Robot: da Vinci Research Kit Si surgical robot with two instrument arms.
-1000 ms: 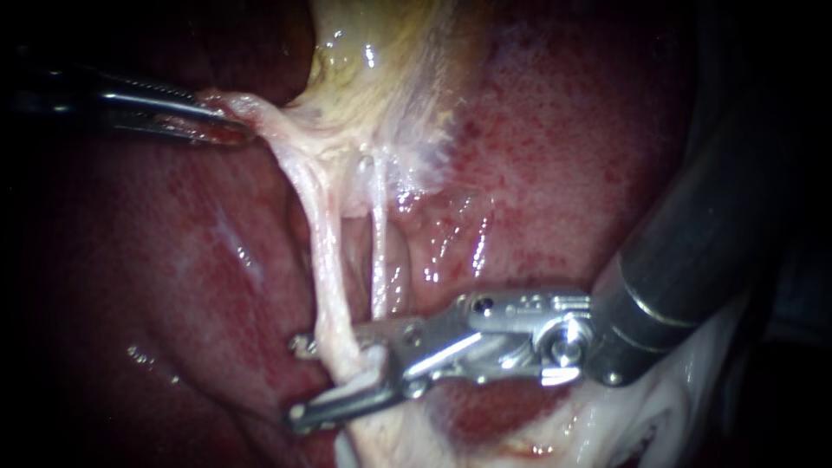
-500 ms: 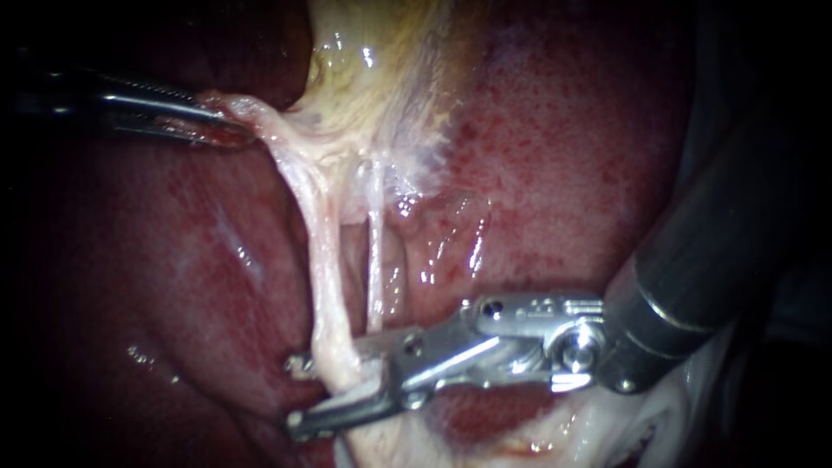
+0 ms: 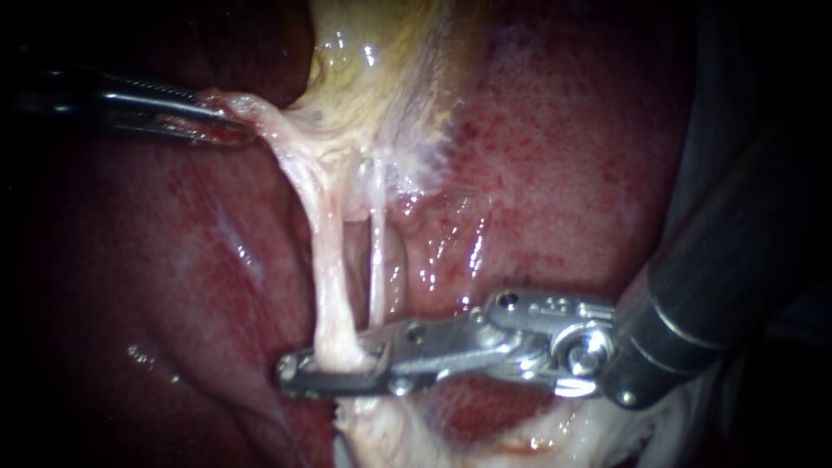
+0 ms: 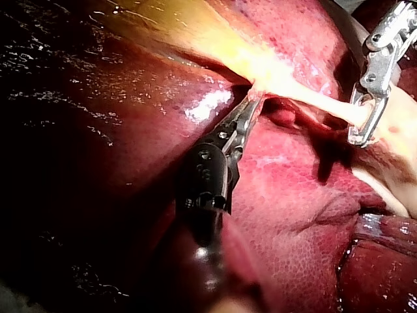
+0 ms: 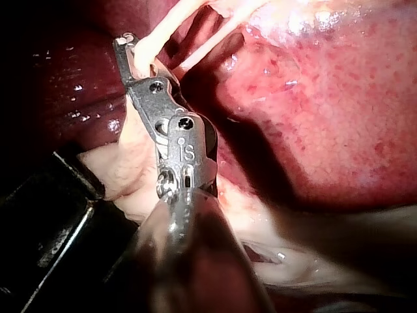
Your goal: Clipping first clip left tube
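The jaws of my right instrument (image 3: 334, 371), gaping half a second ago, now pinch the left tube (image 3: 326, 277) at seven o'clock; I judge the clip is seating. My left instrument (image 3: 217, 126) grips the gallbladder (image 3: 373, 78) at ten o'clock.

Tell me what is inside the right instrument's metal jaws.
The pale, stretched left tube lies between the right instrument's jaws, which are shut on it. Any clip inside is hidden by the metal.

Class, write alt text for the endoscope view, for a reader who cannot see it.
The right tool is shut on the left tube, low down, over red liver. The left tool grips pale tissue beside the gallbladder.
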